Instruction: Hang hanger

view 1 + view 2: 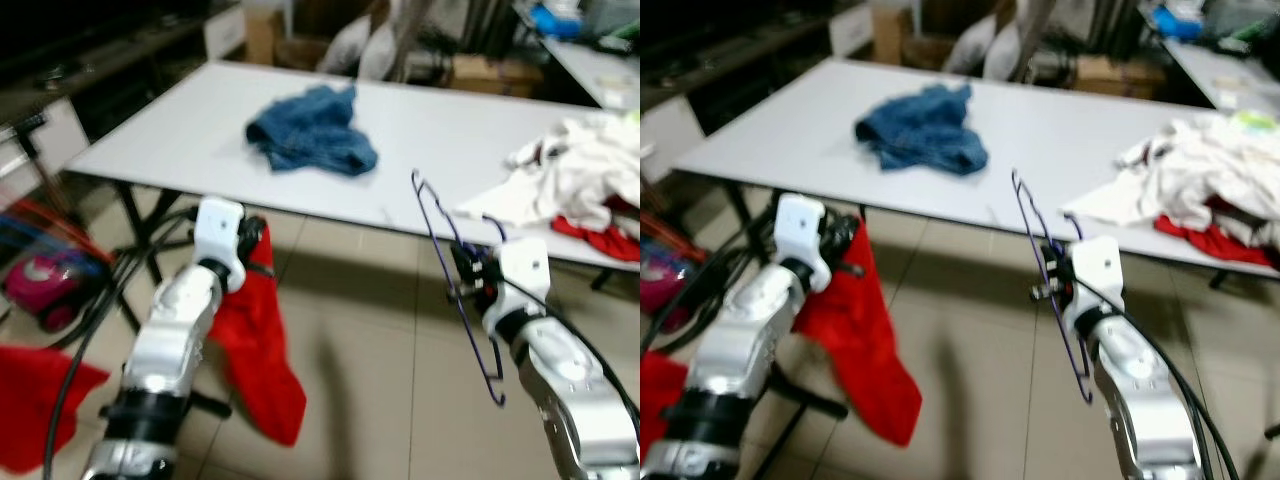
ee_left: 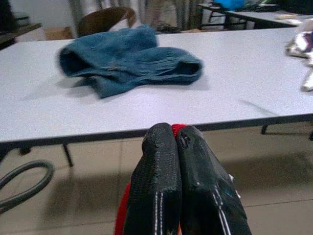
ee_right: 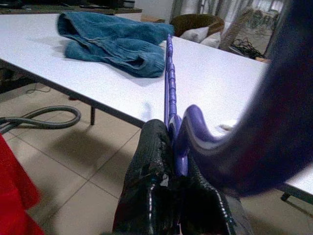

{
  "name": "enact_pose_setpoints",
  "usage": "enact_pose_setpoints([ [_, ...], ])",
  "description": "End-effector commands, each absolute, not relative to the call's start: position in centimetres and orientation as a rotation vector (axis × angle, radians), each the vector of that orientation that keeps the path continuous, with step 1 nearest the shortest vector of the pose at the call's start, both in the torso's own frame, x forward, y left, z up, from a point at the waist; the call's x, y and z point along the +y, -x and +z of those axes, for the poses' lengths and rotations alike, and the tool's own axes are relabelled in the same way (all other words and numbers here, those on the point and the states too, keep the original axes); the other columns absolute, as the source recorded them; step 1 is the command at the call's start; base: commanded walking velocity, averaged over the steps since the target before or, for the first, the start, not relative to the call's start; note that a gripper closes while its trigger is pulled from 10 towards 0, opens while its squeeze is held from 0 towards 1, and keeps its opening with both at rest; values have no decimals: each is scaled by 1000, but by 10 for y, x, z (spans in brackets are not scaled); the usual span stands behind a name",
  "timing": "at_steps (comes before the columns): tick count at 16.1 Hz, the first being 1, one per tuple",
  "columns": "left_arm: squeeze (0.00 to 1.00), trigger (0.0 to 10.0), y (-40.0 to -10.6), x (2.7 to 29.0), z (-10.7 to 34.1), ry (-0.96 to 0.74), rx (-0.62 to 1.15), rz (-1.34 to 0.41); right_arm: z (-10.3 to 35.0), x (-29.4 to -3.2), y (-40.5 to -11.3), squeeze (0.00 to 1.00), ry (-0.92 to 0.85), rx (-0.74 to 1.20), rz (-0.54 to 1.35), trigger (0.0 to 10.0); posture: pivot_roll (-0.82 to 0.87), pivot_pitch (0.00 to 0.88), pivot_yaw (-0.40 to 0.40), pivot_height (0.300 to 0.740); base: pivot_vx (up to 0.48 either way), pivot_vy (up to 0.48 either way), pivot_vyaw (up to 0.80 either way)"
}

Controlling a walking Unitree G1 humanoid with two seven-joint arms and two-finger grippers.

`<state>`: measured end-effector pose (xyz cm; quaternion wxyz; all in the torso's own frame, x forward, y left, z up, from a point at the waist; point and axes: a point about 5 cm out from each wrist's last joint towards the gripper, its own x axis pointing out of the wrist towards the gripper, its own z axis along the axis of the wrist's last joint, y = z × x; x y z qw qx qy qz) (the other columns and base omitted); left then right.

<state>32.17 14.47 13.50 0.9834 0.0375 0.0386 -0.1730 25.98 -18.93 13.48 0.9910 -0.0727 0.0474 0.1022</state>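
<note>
Already the right gripper (image 1: 468, 268) is clamped on the purple hanger (image 1: 455, 280), held edge-on with its long axis steeply tilted in front of the white table (image 1: 180, 130). The left gripper (image 2: 178, 142) pinches red cloth (image 1: 255, 345) — seemingly a garment — hanging low at the robot's left.

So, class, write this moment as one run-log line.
left gripper: shut on red cloth | right gripper: shut on purple hanger | both short of white table | blue garment: on table
</note>
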Motion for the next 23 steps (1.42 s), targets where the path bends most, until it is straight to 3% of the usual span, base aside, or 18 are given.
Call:
enact_pose_setpoints([
  [1, 0, 10000, -326, 135, 146, -70, 30, -372, 139, -198, -260, 0, 153, 83, 181, 10000, 6, 0, -10, 740, 382, 0, 0],
  [5, 0, 10000, -347, 115, 177, -39, -63, -425, 152, -203, -266, 0, 117, 33, 215, 10000, 23, 0, -32, 740, 383, 0, 0],
  [10, 0, 10000, -378, 97, 228, -31, -183, -506, 181, -214, -265, 0, 132, -15, 347, 10000, 15, 0, -3, 740, 382, 0, 0],
  [13, 0, 10000, -396, 84, 290, -8, -315, -580, 208, -215, -236, 0, 235, 28, 689, 10000, 12, 0, 2, 740, 381, 0, 0],
  [18, 0, 10000, -391, 52, 354, 62, -475, -746, 213, -178, -223, 0, 165, 84, 1031, 10000, 11, 0, -2, 740, 384, 0, 0],
  [23, 0, 10000, -376, 37, 399, 129, -600, -859, 206, -155, -233, 0, 156, 118, 1151, 10000, 36, 0, -32, 740, 378, 0, 0],
])
